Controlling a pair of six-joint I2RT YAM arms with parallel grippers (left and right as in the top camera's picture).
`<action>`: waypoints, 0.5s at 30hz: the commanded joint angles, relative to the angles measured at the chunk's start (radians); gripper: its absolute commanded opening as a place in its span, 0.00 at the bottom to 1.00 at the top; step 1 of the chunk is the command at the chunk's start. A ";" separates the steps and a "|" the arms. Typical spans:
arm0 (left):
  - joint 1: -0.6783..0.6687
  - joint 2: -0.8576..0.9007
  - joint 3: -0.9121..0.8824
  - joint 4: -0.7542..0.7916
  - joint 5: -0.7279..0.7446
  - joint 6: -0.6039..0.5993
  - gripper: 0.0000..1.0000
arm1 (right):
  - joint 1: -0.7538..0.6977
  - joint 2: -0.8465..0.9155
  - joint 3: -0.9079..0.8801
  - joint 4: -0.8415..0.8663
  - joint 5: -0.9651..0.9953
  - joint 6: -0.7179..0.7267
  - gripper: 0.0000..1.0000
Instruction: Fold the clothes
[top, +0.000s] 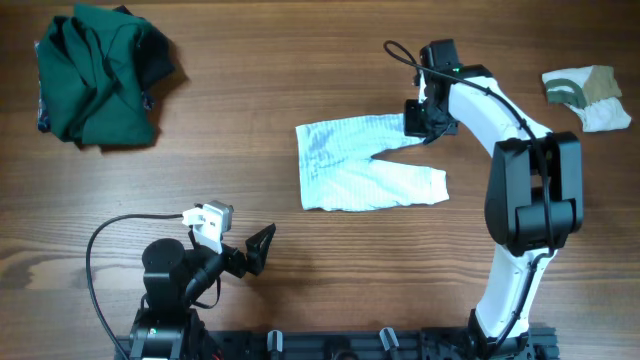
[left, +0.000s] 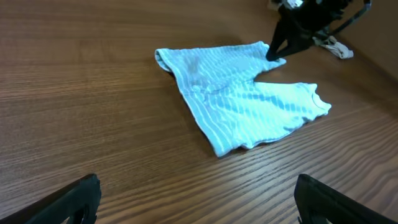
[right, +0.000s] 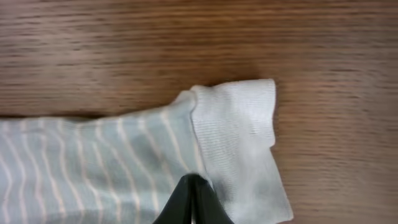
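Pale striped garment on wooden table, cuff apparently in right tool.

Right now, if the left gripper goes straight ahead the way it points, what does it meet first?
Probably the striped garment, at its near edge; only bare table lies between. The left gripper is open; depth is unclear.
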 joint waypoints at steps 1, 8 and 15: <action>-0.005 0.000 -0.008 0.001 -0.007 -0.010 1.00 | -0.006 0.024 -0.006 -0.005 0.048 0.017 0.04; -0.005 0.000 -0.008 0.001 -0.007 -0.010 1.00 | -0.006 0.024 -0.032 0.005 0.104 0.021 0.06; -0.005 0.000 -0.008 0.001 -0.007 -0.010 1.00 | -0.006 0.024 -0.029 0.018 0.172 0.051 0.16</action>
